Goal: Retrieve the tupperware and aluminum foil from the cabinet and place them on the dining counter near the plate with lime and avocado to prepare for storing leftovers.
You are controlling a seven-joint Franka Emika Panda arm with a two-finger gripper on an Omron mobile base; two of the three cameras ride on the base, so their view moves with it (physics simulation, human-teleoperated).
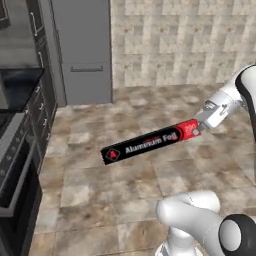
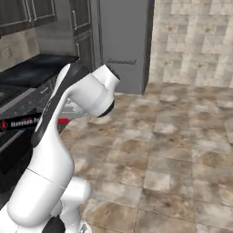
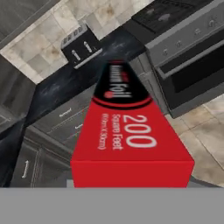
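In the left base view, a dark oven point(image 1: 15, 170) and grey drawers with metal handles point(image 1: 42, 107) run down the left edge under a black surface point(image 1: 20, 82). A tall grey fridge point(image 1: 82, 50) stands behind them against a beige tiled wall point(image 1: 180, 40). Mid-picture, over the tan tiled floor point(image 1: 100, 190), the aluminum foil point(image 1: 150, 142) hangs in the air, a long black box nearly level, its black end with the red triangle logo lower and toward the left, its red end higher and to the right. The hand point(image 1: 199, 128) pinches that red end, with the white arm reaching in from the right edge. The box touches neither floor nor surface.

In the right base view, the aluminum foil point(image 2: 20, 123) shows at the far left as a black strip with white lettering, in front of the drawers and partly hidden behind the white arm point(image 2: 68, 118); a bit of its red end peeks out just right of the arm. The black surface point(image 2: 34, 70) lies behind it, the fridge point(image 2: 123, 41) at top centre, the tiled wall point(image 2: 195, 41) to the right.

In the hand view, the aluminum foil point(image 3: 129, 140) runs away from the camera, red end nearest with white "200 Square Feet" lettering, black part beyond. Behind it lie the black marble surface point(image 3: 65, 83) with a black toaster point(image 3: 82, 47) on it, drawers below it, and the oven point(image 3: 192, 74) at right.
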